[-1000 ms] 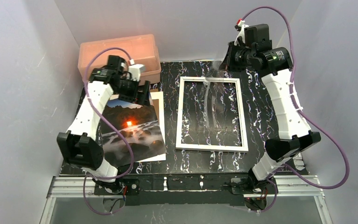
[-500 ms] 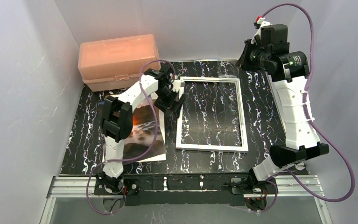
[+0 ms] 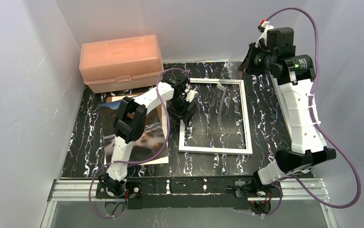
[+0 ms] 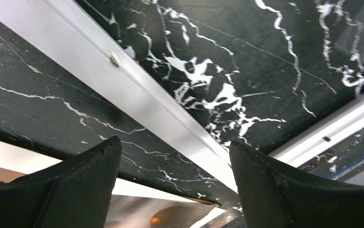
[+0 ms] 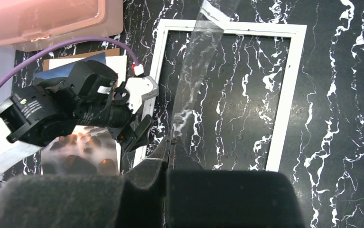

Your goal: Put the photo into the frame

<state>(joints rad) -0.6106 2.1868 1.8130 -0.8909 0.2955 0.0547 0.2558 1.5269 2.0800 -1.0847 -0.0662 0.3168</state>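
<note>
Photo (image 3: 107, 118) lies face up near the tabletop's (image 3: 261, 124) left edge. Left pincer (image 3: 185, 107), wide, straddles the frame's (image 3: 247, 118) left rail; right pincer (image 5: 170, 142), above the far edge, pinches a clear sheet (image 5: 194, 71).

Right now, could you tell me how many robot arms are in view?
2: the left arm reaches to the frame's left rail; the right arm is raised far right.
</note>
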